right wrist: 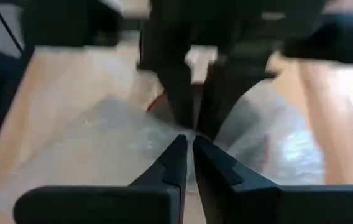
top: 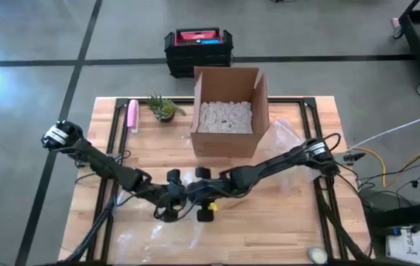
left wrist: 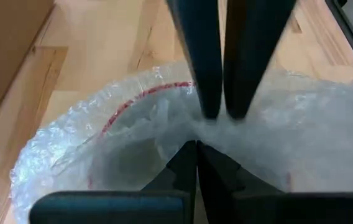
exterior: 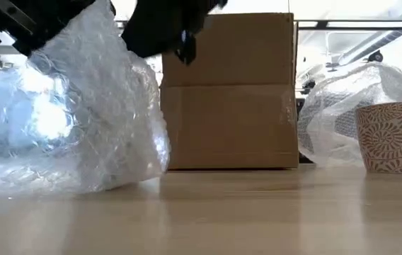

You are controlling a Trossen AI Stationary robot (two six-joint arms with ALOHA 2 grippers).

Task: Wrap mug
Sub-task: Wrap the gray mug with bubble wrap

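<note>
left gripper (left wrist: 196, 149): lower centre of the left wrist frame, fingers pinched together on the clear bubble wrap sheet (left wrist: 270, 137); high view puts it at lower centre of the table.
right gripper (right wrist: 186, 149): lower centre of the right wrist frame, fingers pressed together on the same sheet, tip to tip with the left one.
bubble wrap: low view shows it resting on the light wooden table (exterior: 257, 212) at the left of frame; high view barely shows it under the arms.
mug: red-rimmed, inside the held sheet under the grippers, seen in the wrist views.
patterned brown-and-white cup (exterior: 389, 136): right edge of the low frame, upright on the table, not in the held sheet; more wrap bunched behind it. high view shows it at the lower right of the table.
open cardboard box (top: 229, 111): upper centre of the high frame, white packing fill inside; low view shows only its closed side.
</note>
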